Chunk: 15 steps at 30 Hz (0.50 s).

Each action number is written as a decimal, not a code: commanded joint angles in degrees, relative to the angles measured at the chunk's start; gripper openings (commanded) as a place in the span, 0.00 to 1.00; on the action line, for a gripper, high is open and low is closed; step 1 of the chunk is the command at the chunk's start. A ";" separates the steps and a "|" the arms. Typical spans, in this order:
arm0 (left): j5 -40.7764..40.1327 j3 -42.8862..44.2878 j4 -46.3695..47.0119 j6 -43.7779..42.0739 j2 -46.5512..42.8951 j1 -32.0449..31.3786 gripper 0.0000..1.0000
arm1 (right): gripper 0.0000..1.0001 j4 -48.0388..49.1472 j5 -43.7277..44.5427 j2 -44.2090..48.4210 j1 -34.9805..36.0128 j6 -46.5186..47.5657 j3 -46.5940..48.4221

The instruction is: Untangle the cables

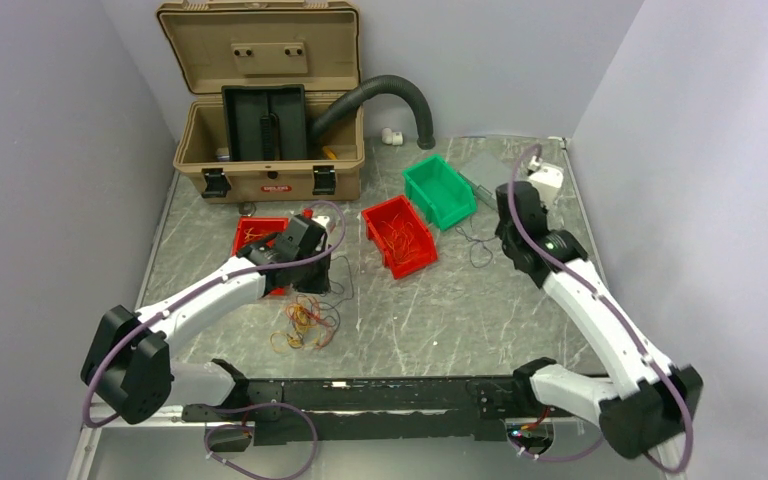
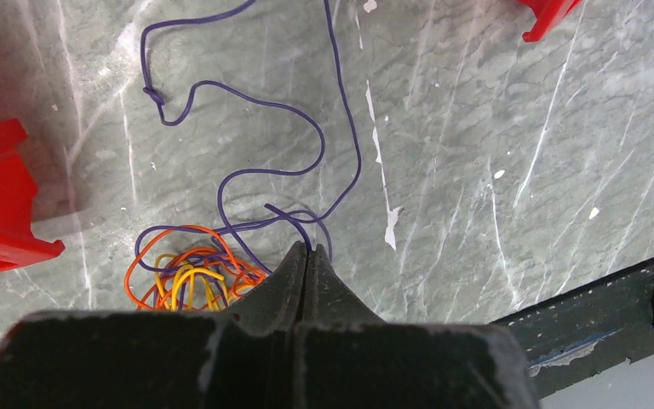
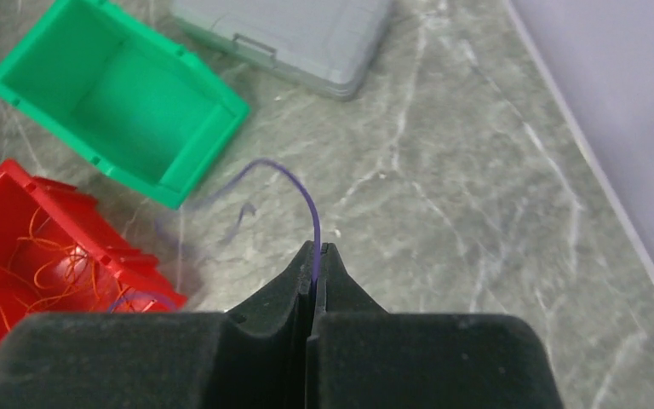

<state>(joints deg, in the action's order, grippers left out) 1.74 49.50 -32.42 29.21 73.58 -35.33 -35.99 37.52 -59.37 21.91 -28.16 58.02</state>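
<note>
Tangle of cables [image 2: 187,277] lies on the bench [image 2: 477,170], just beside my left pincer [image 2: 308,256], clenched where a purple wire [image 2: 272,171] meets its tips. My right pincer [image 3: 317,256], clenched on a purple strand [image 3: 316,226], hovers near the green bin [image 3: 123,102].

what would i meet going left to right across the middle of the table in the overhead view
left red bin → middle red bin → green bin → right arm
</note>
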 commanded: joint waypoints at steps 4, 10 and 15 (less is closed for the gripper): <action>1.26 1.48 -1.65 -1.95 -3.29 -0.04 0.00 | 0.00 11.31 -6.52 -14.86 -0.03 8.14 10.11; 1.69 1.21 -1.94 -2.42 -5.22 -0.09 0.00 | 0.00 13.33 -4.58 -29.85 -0.07 13.50 20.60; 1.65 1.65 -2.68 -3.09 -5.07 -0.02 0.00 | 0.00 14.48 -1.75 -41.58 -0.12 16.91 29.14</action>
<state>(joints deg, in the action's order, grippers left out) 2.72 49.52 -34.50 27.59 69.45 -35.33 -24.43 32.97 -94.89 21.91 -15.77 80.84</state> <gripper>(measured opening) 0.008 0.010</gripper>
